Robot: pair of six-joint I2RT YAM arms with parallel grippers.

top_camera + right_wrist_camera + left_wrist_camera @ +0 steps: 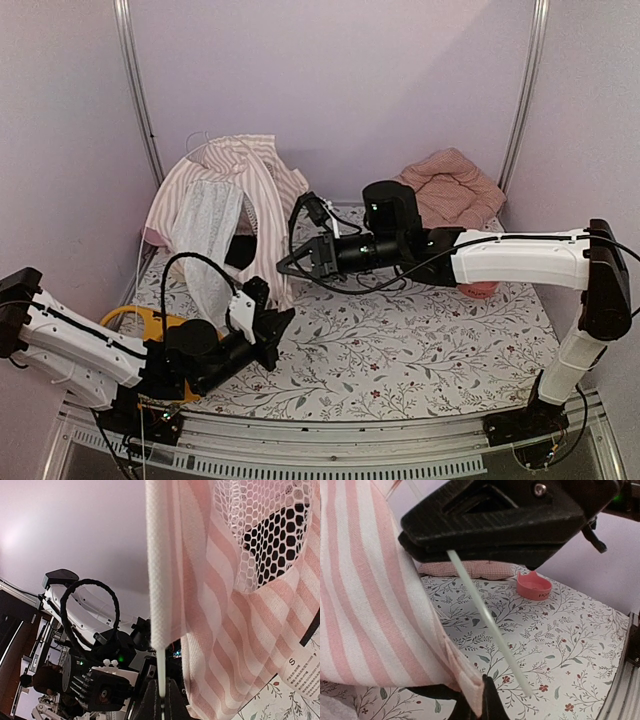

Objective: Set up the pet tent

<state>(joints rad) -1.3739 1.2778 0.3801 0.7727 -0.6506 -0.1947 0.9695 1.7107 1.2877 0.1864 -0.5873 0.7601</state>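
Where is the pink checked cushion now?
In the top view, the pink checked cushion lies at the far right corner of the table, behind the right arm, to the right of the pet tent.

pet tent point(262, 180): soft matte striped cloth | its window point(235, 540): open white netting | pole point(489, 624): smooth, see-through plastic-ish | table cover point(420, 350): matte floral print, looks like cloth | cushion point(450, 190): quilted checked fabric | pink bowl point(534, 586): smooth plastic

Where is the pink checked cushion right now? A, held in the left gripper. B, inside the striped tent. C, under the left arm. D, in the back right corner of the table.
D: the cushion lies in the back right corner of the table, apart from the pet tent at back left.
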